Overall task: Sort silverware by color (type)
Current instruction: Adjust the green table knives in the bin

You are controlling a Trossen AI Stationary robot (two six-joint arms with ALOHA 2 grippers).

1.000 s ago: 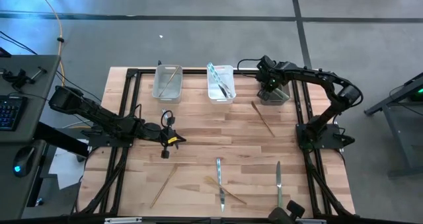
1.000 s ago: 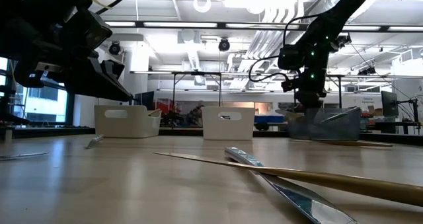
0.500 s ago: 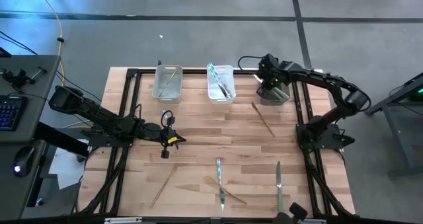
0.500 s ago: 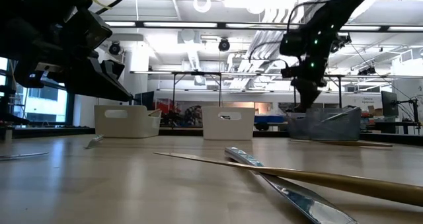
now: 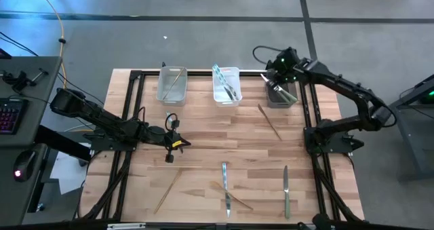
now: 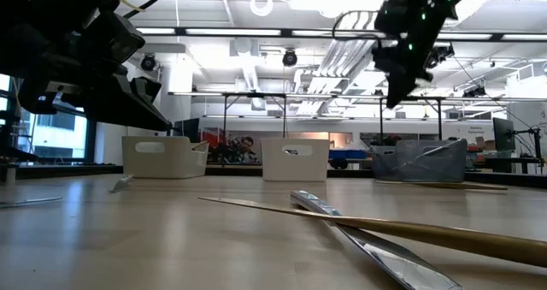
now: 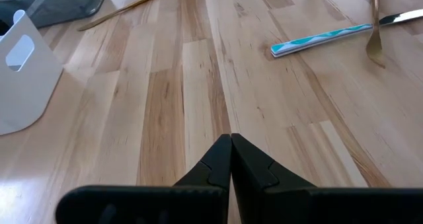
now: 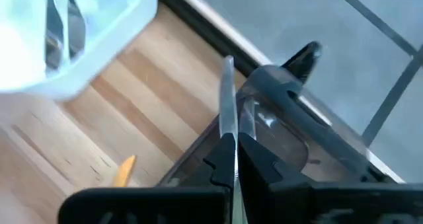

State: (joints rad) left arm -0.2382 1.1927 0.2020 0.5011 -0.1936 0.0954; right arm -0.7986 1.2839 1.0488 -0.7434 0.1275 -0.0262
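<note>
R gripper [image 5: 274,81] clenched above grey bin [image 5: 280,95] (green-handled knives inside). L gripper [image 5: 182,143] clenched, empty, mid-table. 3 bins along far edge.

We look straight down on the whole tabletop [image 5: 224,138] from above, and level across it from surface height. The left wrist camera sits close over the wood, the right one higher over the grey bin. All views share the white bins [image 5: 226,86].

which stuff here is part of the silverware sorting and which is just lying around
Job: gold pieces, teal-handled knife, grey-green knife, white bins, grey bin, right gripper.
Lying about: keyboard, mouse.
</note>
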